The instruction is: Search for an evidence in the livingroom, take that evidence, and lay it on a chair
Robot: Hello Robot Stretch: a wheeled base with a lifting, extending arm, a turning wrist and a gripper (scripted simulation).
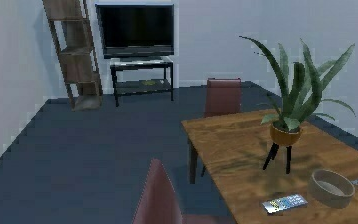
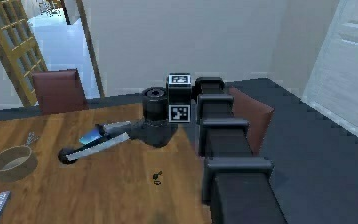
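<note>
Wooden table [image 1: 237, 150] is your landmark. On it stand one potted plant [image 1: 287, 90] on a small tripod and one grey bowl [image 1: 332, 186]. Just beside the bowl, at the table's near edge, lies one flat blue-and-white object [image 1: 285, 204]. It is too small for you to tell whether it is the evidence. Four red-brown chairs sit at the table, a far chair [image 1: 224, 97] and a near chair [image 1: 165, 200] among them. Beyond the table are one television [image 1: 135, 30] on one dark stand [image 1: 141, 78] and, beside them, one ladder shelf [image 1: 75, 50].

From the arm side view, the arm [image 2: 227, 150] reaches across the table with the gripper [image 2: 69, 154] pointed toward the bowl. One pale-blue thing [image 2: 94, 132] lies on the table at the fingers [image 2: 107, 140], so you cannot tell whether the gripper holds anything. One small dark speck [image 2: 157, 179] lies on the table near the arm.
</note>
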